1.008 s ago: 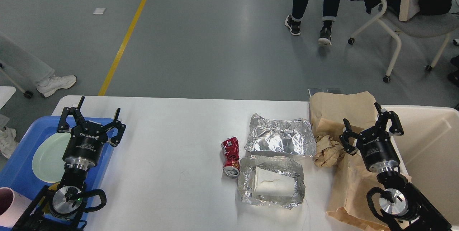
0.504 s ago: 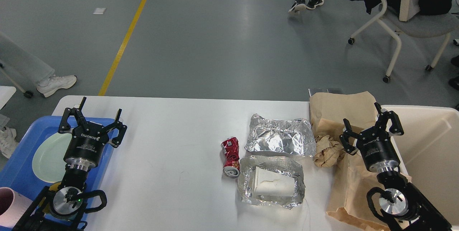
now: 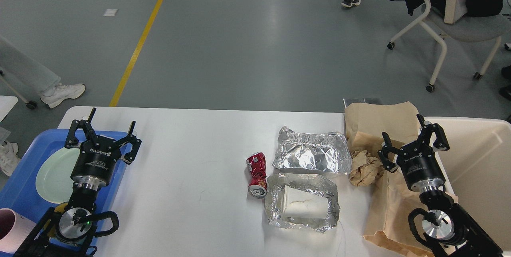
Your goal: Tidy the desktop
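Observation:
The white desktop spans the view. On it lie a crushed red can, a crumpled foil sheet, a foil tray holding a squashed white paper cup, a crumpled brown paper ball and a flat brown paper bag. My left gripper is open and empty above the blue tray's right edge. My right gripper is open and empty over the paper bag, just right of the paper ball.
A blue tray with a pale green plate sits at the left edge, a pink cup by it. A cream bin stands at the right. An office chair and people's feet are on the floor beyond.
Both arms have stayed nearly still. The person on the floor behind the table has walked farther away.

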### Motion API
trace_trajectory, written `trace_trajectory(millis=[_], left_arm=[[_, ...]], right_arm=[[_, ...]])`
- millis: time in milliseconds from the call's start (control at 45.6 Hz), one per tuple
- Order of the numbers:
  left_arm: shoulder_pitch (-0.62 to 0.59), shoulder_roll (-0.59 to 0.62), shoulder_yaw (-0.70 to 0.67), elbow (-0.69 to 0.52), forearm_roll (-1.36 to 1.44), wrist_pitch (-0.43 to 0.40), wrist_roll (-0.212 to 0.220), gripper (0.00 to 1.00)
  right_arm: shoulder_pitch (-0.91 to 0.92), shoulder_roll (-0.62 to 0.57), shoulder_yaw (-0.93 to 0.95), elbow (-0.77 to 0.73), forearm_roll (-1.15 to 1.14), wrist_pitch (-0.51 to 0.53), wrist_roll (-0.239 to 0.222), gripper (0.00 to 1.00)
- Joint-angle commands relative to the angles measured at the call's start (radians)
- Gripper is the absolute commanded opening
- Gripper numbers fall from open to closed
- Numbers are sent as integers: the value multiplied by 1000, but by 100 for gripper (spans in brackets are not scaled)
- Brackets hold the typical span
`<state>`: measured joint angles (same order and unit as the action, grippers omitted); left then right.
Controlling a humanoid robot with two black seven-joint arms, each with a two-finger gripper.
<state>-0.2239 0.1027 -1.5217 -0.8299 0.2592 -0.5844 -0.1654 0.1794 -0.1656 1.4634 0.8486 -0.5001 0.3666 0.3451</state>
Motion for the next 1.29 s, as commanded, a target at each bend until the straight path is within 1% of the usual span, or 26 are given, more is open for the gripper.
trace_trajectory(millis=[0, 416, 548, 679, 811, 855, 899, 1052, 1271], left_arm=[[0, 0, 0, 0, 0, 0, 0, 96], [0, 0, 0, 0, 0, 0, 0, 96], [0, 0, 0, 0, 0, 0, 1, 96], [0, 0, 0, 0, 0, 0, 1, 96], [0, 0, 0, 0, 0, 0, 1, 96], [0, 0, 0, 0, 0, 0, 0, 96], [0, -1, 0, 0, 0, 0, 1, 96], [0, 0, 0, 0, 0, 0, 1, 96], [0, 0, 0, 0, 0, 0, 1, 96]], right_arm=[[0, 0, 0, 0, 0, 0, 0, 100], [9, 0, 2, 3, 0, -2, 0, 100], [11, -18, 8, 12, 9, -11, 0, 100], [38, -71, 0, 3, 9, -15, -5, 100], [35, -80, -9, 3, 12, -2, -31, 100], [31, -78, -18, 3, 12, 0, -52, 100], [31, -78, -43, 4, 12, 2, -84, 100], [41, -74, -57, 6, 11, 0, -89, 100], [43, -78, -58, 4, 12, -9, -120, 100]])
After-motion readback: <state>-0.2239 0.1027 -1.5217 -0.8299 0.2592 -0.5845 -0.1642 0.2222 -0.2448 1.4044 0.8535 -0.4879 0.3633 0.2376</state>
